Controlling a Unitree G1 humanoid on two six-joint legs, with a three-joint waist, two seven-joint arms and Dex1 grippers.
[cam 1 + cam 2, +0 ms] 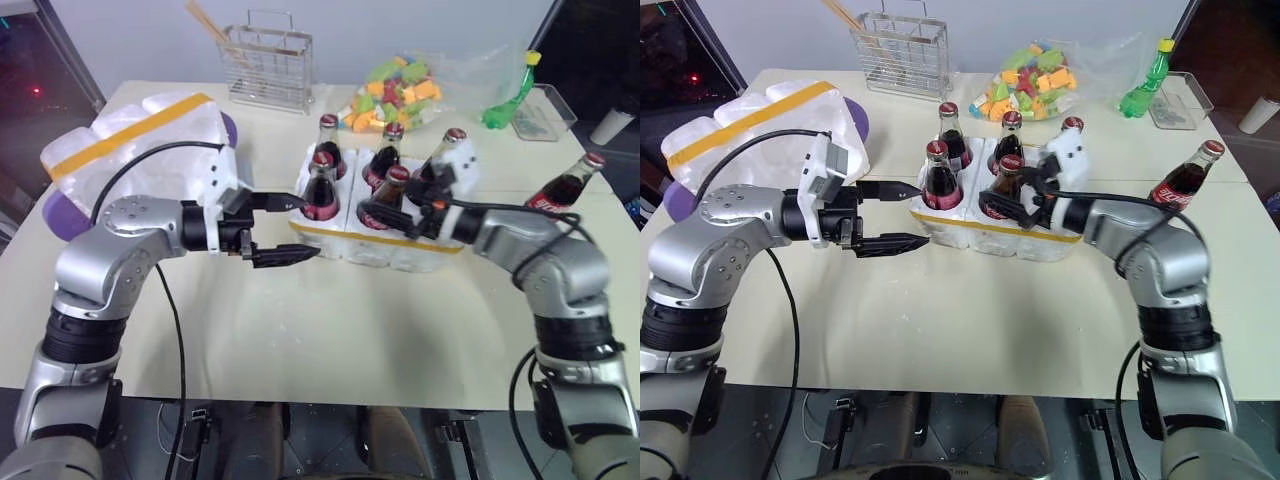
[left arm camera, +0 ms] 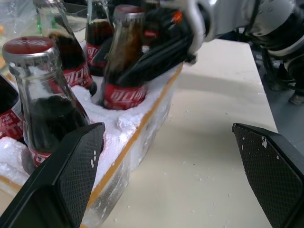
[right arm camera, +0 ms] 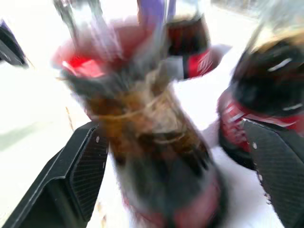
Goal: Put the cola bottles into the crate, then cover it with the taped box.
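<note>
Dark cola in five small glass bottles with red caps and red labels fills wells of the low white styrofoam crate point(image 1: 380, 245), which sits mid-table with a thin yellow tape band round its crumbly, pitted sides. The front middle bottle point(image 1: 1006, 188) stands in its well between the two black fingers of the right gripper point(image 1: 1015, 203); the right wrist view shows those textured pads spread wide on either side of the glass with a gap at each, so nothing is clamped. A sixth cola bottle point(image 1: 566, 186) stands on the cream table point(image 1: 330, 340) to the crate's right, well apart from both grippers. The left gripper point(image 1: 285, 228) hovers just beside the crate's left end, jaws fully spread and empty, the front left bottle point(image 1: 321, 187) close by its upper finger. The tall, bulged white styrofoam box point(image 1: 140, 150) with wide yellow tape strips lies at the table's left rear. Behind the crate stand a wire rack point(image 1: 267, 58), a clear bag of coloured foam blocks point(image 1: 400, 92) and a green plastic bottle point(image 1: 512, 92).
</note>
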